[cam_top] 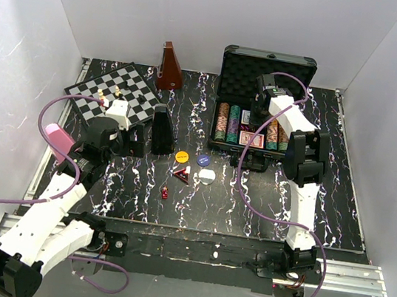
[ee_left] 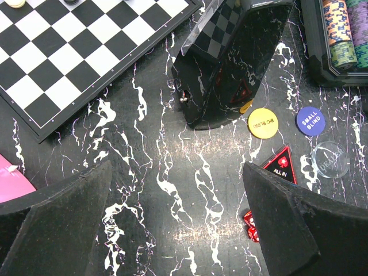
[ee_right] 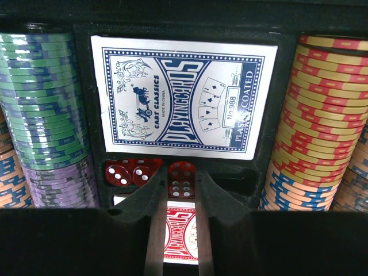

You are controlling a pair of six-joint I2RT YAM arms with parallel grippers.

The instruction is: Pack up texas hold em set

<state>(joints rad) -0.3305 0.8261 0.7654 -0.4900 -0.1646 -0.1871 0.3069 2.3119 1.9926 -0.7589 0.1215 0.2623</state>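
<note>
The black case (cam_top: 269, 60) stands open at the back right, with striped chip rows (cam_top: 227, 121) and card decks inside. In the right wrist view a blue deck (ee_right: 181, 95), a red deck (ee_right: 181, 237) and chip rows (ee_right: 46, 109) show. My right gripper (ee_right: 182, 172) is in the case (cam_top: 256, 120), shut on a red die (ee_right: 181, 183) at the dice slot, beside two other dice (ee_right: 129, 171). My left gripper (ee_left: 177, 167) is open and empty above the table (cam_top: 138, 142). Two red dice (ee_left: 250, 225) lie by its right finger. Yellow (ee_left: 263, 122), blue (ee_left: 310, 120) and clear (ee_left: 330, 158) buttons and a red triangular ALL IN marker (ee_left: 282, 165) lie on the table.
A black-and-white chessboard (cam_top: 113, 95) lies at the back left and shows in the left wrist view (ee_left: 69, 52). A glossy black pyramid-shaped object (ee_left: 230, 63) stands ahead of my left gripper. A brown pyramid-shaped object (cam_top: 169, 68) stands at the back. A pink thing (cam_top: 58, 139) lies at the left.
</note>
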